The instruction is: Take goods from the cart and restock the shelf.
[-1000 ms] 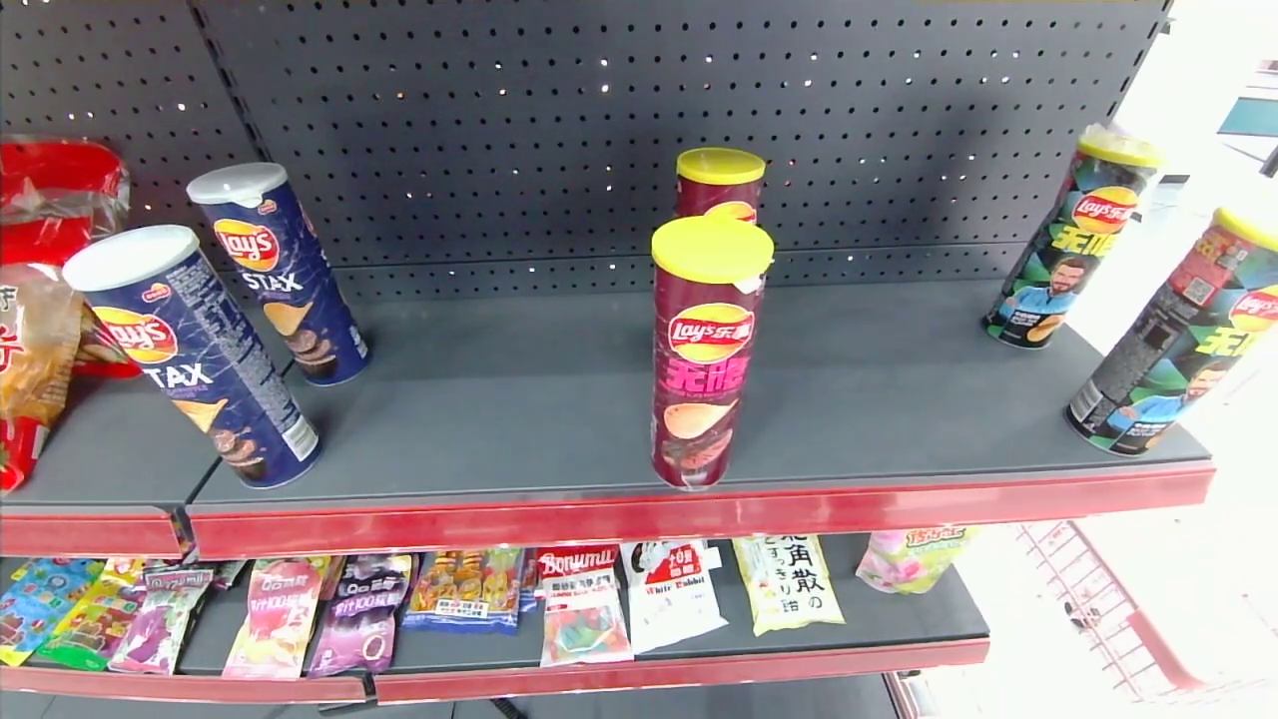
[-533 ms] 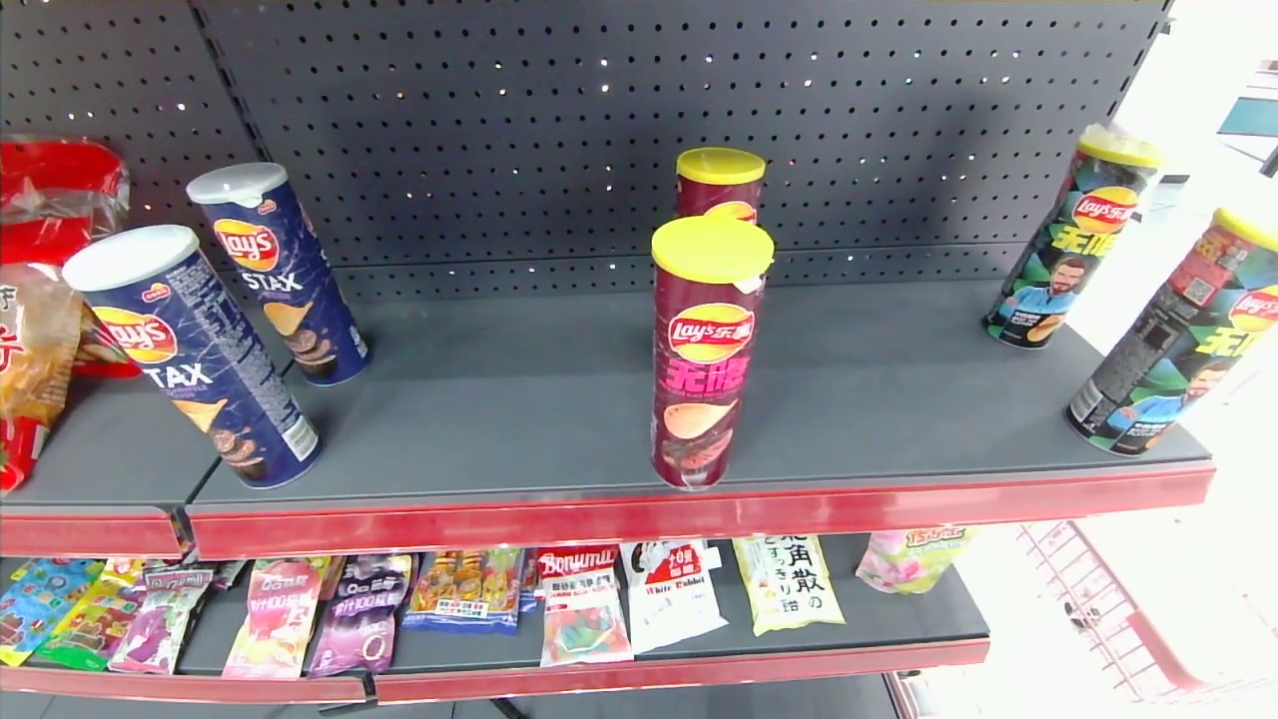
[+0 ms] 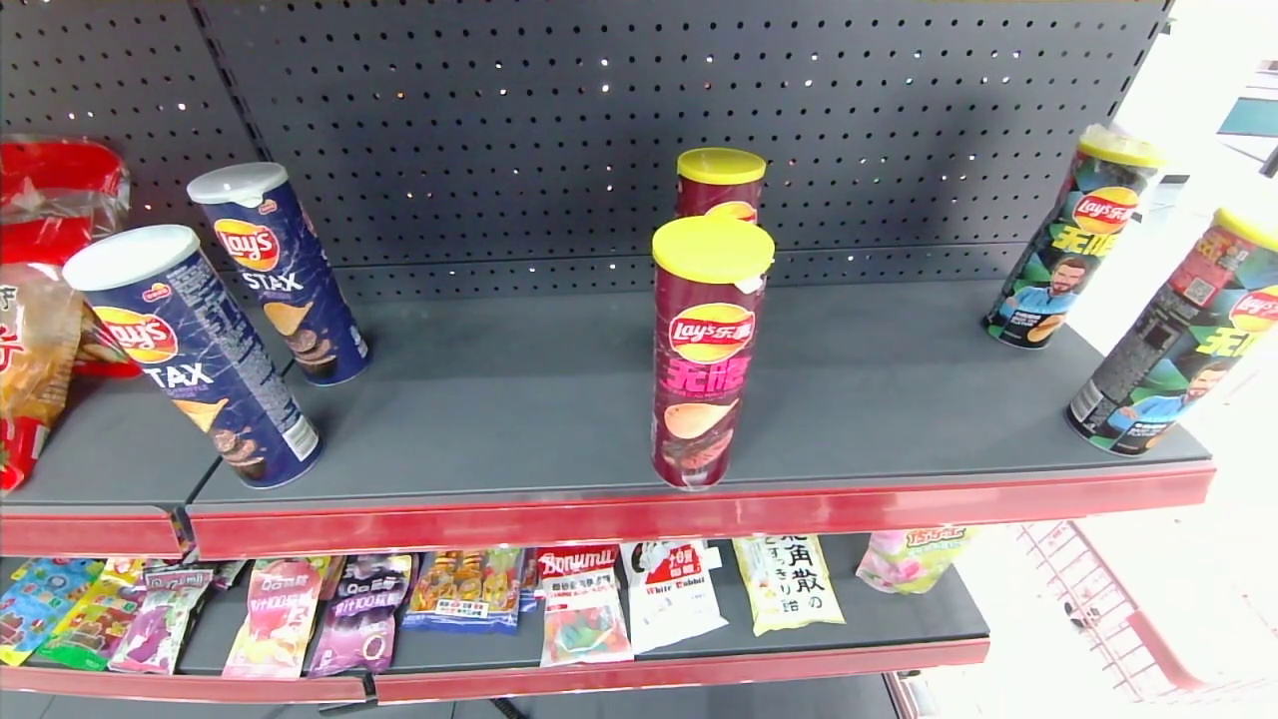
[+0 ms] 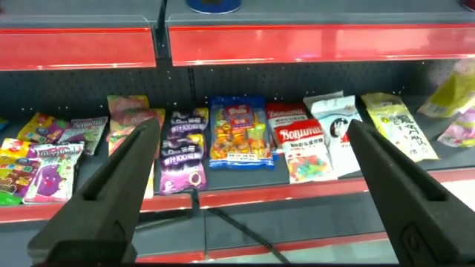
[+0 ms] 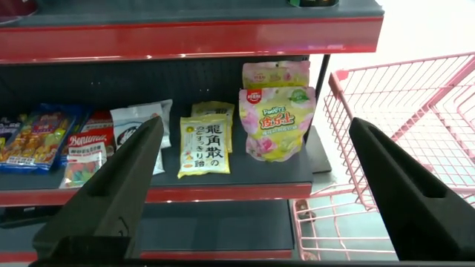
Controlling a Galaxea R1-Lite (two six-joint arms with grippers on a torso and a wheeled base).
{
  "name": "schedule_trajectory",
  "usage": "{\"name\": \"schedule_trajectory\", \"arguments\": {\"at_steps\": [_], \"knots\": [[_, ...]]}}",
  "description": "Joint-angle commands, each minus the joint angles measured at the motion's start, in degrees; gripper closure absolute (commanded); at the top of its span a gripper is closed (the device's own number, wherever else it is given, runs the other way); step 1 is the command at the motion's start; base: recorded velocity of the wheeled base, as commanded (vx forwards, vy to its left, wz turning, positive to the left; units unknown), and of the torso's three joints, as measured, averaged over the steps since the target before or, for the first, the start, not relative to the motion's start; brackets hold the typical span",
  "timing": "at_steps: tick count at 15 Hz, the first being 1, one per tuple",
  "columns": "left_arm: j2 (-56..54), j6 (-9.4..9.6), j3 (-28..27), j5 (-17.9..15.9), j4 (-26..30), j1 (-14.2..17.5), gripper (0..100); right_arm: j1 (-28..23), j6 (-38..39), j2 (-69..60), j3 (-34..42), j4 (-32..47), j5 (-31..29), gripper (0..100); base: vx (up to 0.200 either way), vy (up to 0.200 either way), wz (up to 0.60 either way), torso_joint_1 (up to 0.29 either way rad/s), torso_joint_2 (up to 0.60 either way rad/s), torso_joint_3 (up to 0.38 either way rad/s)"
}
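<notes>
The dark grey shelf (image 3: pixel 519 399) with a red front lip carries upright chip cans: two navy ones (image 3: pixel 195 355) at the left, two maroon ones (image 3: pixel 707 350) with yellow lids in the middle, two green-black ones (image 3: pixel 1168 340) at the right. Below it, the lower shelf (image 3: pixel 879 624) holds flat snack packets (image 3: pixel 579 599). My left gripper (image 4: pixel 256 193) is open, empty, facing the lower shelf's packets (image 4: pixel 237 133). My right gripper (image 5: pixel 260 193) is open and empty too, facing that shelf's right end with pink-green bags (image 5: pixel 276 122). A pink wire cart (image 5: pixel 401 141) stands to the right of the shelving.
Red and orange snack bags (image 3: pixel 45 260) crowd the upper shelf's far left. Wide bare stretches of the upper shelf lie between the can groups. A black perforated back panel (image 3: pixel 599 120) closes the shelf behind. The cart's rail (image 3: pixel 1108 599) is beside the shelf end.
</notes>
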Motion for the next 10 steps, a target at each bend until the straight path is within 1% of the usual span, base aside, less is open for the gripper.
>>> {"name": "schedule_trajectory", "arguments": {"at_steps": [1, 2, 3, 4, 5, 6, 7, 8, 9, 10], "knots": [[2.72, -0.44, -6.32, -0.59, -1.66, -0.78, 0, 0.01, -0.34, -0.01, 0.01, 0.00, -0.63, 0, 0.000, 0.000, 0.00, 0.000, 0.00, 0.000], [9.13, -1.32, -13.17, -1.03, -1.40, -2.01, 0, 0.01, -0.52, -0.01, 0.01, 0.00, -1.15, 0, 0.000, 0.000, 0.00, 0.000, 0.00, 0.000], [17.66, -5.45, -22.58, -2.96, -1.48, -4.82, 0, 0.01, -0.61, -0.01, 0.01, 0.00, -1.33, 0, 0.000, 0.000, 0.00, 0.000, 0.00, 0.000], [20.29, -5.45, -25.30, -4.81, -1.40, -6.41, 0, 0.01, -0.70, -0.01, 0.01, 0.00, -1.33, 0, 0.000, 0.000, 0.00, 0.000, 0.00, 0.000], [27.06, -5.36, -28.47, -8.68, -1.66, -9.31, 0, 0.01, -0.70, -0.01, 0.01, 0.00, -1.42, 0, 0.000, 0.000, 0.00, 0.000, 0.00, 0.000], [30.75, -5.27, -29.79, -11.40, -1.92, -10.62, 0, 0.01, -0.70, -0.01, 0.01, 0.00, -1.42, 0, 0.000, 0.000, 0.00, 0.000, 0.00, 0.000], [34.71, -5.01, -30.84, -15.97, -2.89, -12.56, 0, 0.01, -0.70, -0.01, 0.01, 0.00, -1.50, 0, 0.000, 0.000, 0.00, 0.000, 0.00, 0.000], [40.16, -4.04, -31.81, -20.72, -4.65, -13.61, 0, 0.01, -0.70, -0.01, 0.01, 0.00, -1.50, 0, 0.000, 0.000, 0.00, 0.000, 0.00, 0.000], [44.38, -1.76, -33.21, -21.16, -4.56, -13.88, 0, 0.01, -0.70, -0.01, 0.01, 0.00, -1.59, 0, 0.000, 0.000, 0.00, 0.000, 0.00, 0.000], [49.65, 1.76, -34.44, -21.33, -4.65, -13.79, 0, 0.01, -0.70, -0.01, 0.01, 0.00, -1.59, 0, 0.000, 0.000, 0.00, 0.000, 0.00, 0.000]]}}
